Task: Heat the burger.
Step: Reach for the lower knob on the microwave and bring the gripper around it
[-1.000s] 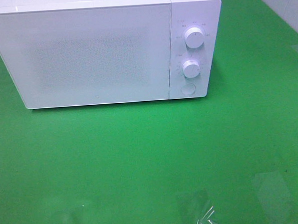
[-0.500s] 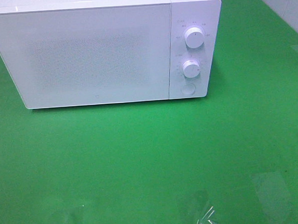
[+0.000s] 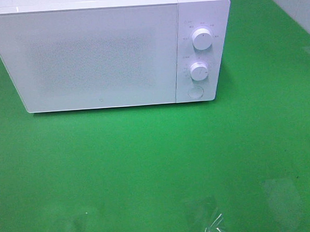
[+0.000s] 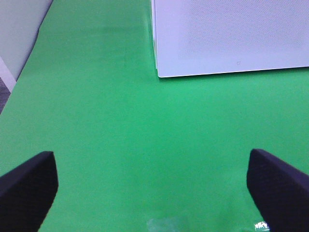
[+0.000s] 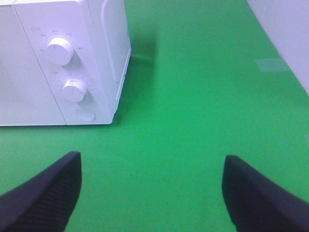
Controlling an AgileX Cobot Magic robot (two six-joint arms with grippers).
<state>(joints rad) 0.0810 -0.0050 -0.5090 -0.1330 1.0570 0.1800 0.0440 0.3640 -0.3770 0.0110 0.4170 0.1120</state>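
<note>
- The left gripper (image 4: 153,193) hangs low over the table (image 3: 147,163), a smooth green surface with a soft shine. Its jaws are spread wide and nothing is between them. The fingers (image 4: 26,188) are black and finely ribbed.
- The microwave (image 3: 107,53) is a white box with rounded edges. Its door (image 3: 84,60) is shut; it is flat and matte, with a fine dotted screen that I cannot see through.
- The burger appears in no view. It may be behind the door, but I cannot tell.
- On the panel at the right of the door are the upper knob (image 3: 201,39), the lower knob (image 3: 199,70) and the round button (image 3: 195,92), all white, smooth plastic.
- I judge that the panel is the next target. A knob is small and slippery, so the jaws should close squarely around its rim and turn slowly. The button needs a straight push with one fingertip so that the light box does not slide.
- The right gripper (image 5: 152,193) faces this panel from near. Its jaws are also released and wide apart, holding nothing.
</note>
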